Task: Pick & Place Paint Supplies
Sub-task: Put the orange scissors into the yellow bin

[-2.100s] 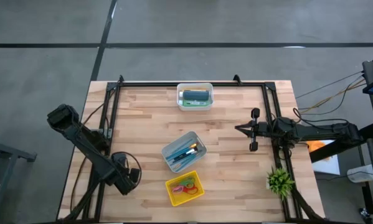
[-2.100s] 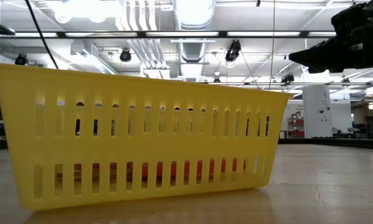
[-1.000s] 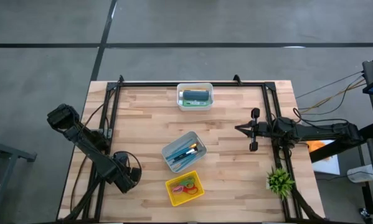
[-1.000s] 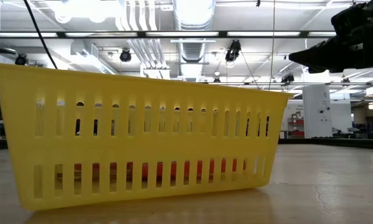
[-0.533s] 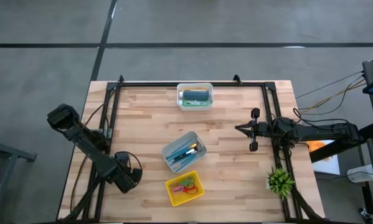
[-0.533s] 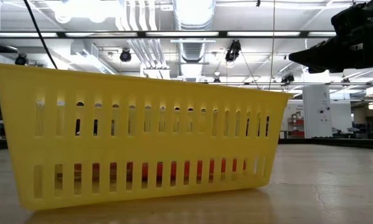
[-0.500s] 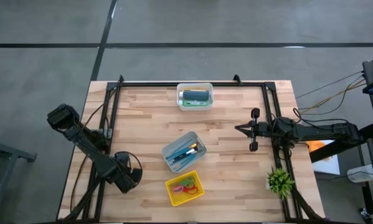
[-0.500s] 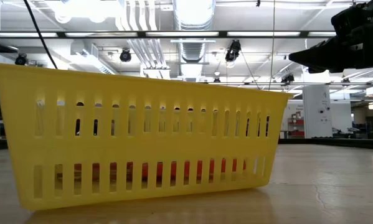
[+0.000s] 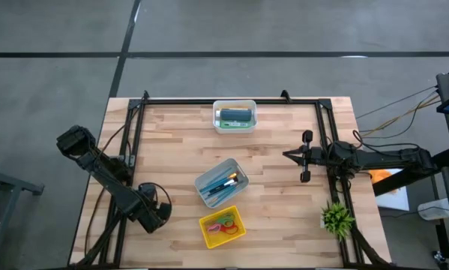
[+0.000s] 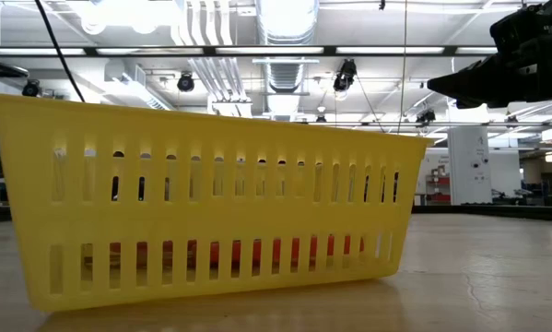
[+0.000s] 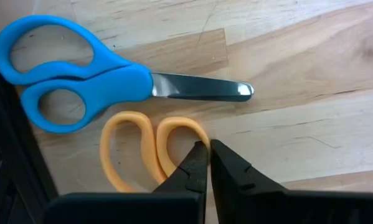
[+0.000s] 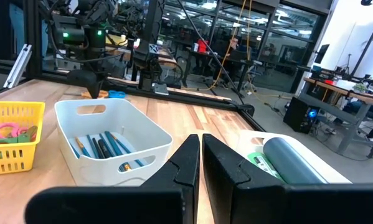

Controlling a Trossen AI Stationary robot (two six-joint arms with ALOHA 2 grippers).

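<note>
Left end effector [image 11: 206,163] sits closed at the bench's [image 9: 179,150] 8 o'clock edge, above orange scissors [image 11: 136,149], gripping them by a handle loop. Right end effector [image 12: 200,163], at 3 o'clock, is closed and empty.

Pale wooden table [image 9: 284,195], glossy slotted plastic yellow basket [image 10: 211,221], shiny metal scissor blades [image 11: 198,87].

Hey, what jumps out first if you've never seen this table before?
A yellow basket fills the low view, at the table's near edge. Behind it sit a white bin of brushes mid-table and another white bin at the far edge. At the left edge, the left end effector hangs over two pairs of scissors.
</note>
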